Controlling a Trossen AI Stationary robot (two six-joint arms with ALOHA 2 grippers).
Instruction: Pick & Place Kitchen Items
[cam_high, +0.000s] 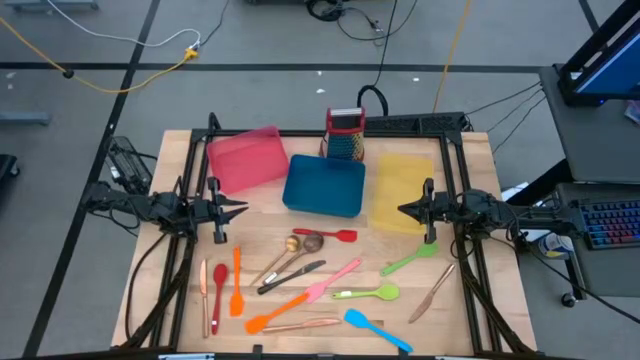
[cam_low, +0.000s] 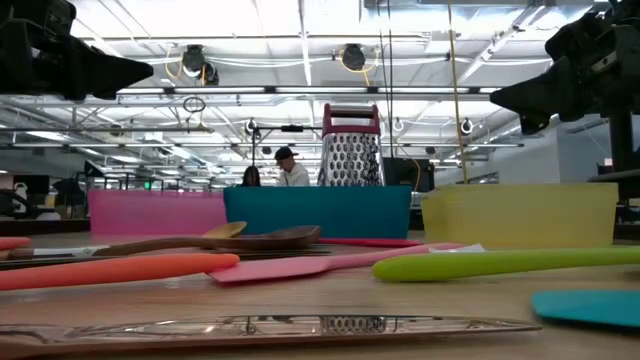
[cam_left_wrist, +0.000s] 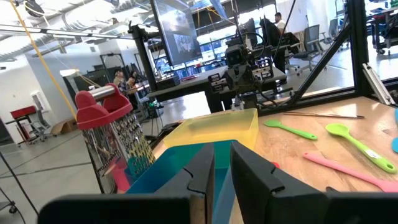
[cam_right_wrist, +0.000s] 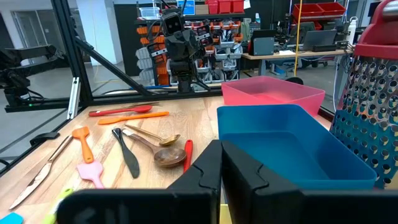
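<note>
Fifteen or so kitchen items lie loose across the lower centre of the high view; pink tray, blue tray and yellow tray sit above, unfilled. Left gripper at mid-left and right gripper at mid-right both hover, the left slightly open, the right closed, holding nothing. Judged step: before the first pick; next, one gripper opens and descends onto a utensil.
</note>
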